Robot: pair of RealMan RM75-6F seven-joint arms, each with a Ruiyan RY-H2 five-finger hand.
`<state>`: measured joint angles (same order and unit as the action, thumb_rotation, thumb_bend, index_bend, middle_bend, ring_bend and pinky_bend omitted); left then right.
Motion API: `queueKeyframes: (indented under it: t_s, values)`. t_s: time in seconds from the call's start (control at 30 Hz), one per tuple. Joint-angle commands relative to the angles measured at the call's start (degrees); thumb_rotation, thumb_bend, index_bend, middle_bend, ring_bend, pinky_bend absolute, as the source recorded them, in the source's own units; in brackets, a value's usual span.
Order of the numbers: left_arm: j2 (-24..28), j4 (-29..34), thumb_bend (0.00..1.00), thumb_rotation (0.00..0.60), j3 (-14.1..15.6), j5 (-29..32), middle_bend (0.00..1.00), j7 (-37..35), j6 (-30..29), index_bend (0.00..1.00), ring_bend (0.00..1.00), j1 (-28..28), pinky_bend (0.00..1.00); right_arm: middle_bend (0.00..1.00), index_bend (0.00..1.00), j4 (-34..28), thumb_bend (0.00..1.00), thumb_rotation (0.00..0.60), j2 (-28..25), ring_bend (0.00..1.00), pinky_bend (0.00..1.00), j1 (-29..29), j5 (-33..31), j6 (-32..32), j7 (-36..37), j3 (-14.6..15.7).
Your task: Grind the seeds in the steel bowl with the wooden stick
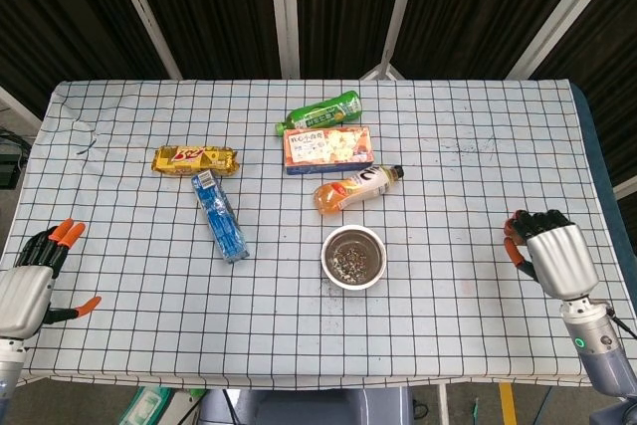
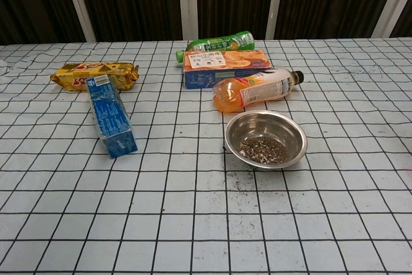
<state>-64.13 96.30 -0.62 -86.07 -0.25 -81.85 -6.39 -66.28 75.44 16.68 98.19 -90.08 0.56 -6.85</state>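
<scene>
- Grinding looks paused or over — no wooden stick shows in either view, and the steel bowl (image 1: 352, 257) sits mid-surface with seeds (image 2: 262, 150) inside
- Right robot hand (image 1: 550, 255) curled, whether it holds anything I cannot tell; left robot hand (image 1: 30, 281) spread, empty
- Juice bottle (image 1: 356, 189) just behind the bowl crowds any approach

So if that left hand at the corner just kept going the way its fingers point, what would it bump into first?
Probably nothing. In the head view the left hand points its orange fingertips up and slightly right along the table's left edge. The blue packet and yellow snack bag lie well off to the right. Depth is unclear, though.
</scene>
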Motion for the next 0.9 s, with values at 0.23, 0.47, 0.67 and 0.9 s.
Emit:
queueKeyframes:
  t_s: [0.23, 0.47, 0.67, 0.9]
  values:
    - [0.02, -0.07, 0.03, 0.6, 0.08, -0.27, 0.0, -0.11, -0.05, 0.0, 0.0, -0.02, 0.0, 0.57, 0.76, -6.48, 0.6, 0.6, -2.84, 0.61, 0.54, 0.1, -3.33, 6.72, -7.53, 1.95]
    - [0.01, -0.07, 0.03, 0.6, 0.11, -0.3, 0.0, -0.15, -0.22, 0.0, 0.0, 0.09, 0.0, 0.52, 0.64, -9.75, 0.6, 0.6, -3.93, 0.54, 0.49, -0.57, -2.8, 4.46, -7.61, 1.9]
    - [0.0, -0.14, 0.03, 0.6, 0.09, -0.4, 0.0, -0.27, -0.36, 0.0, 0.0, 0.13, 0.0, 0.47, 0.58, -11.91, 0.6, 0.6, -4.54, 0.5, 0.46, -1.36, -2.19, 2.11, -8.34, 1.76]
    - [0.03, -0.09, 0.03, 0.6, 0.08, -0.47, 0.0, -0.31, -0.28, 0.0, 0.0, 0.05, 0.0, 0.38, 0.46, -15.95, 0.6, 0.6, -5.93, 0.39, 0.36, -2.72, -0.68, -0.76, -8.47, 2.33]
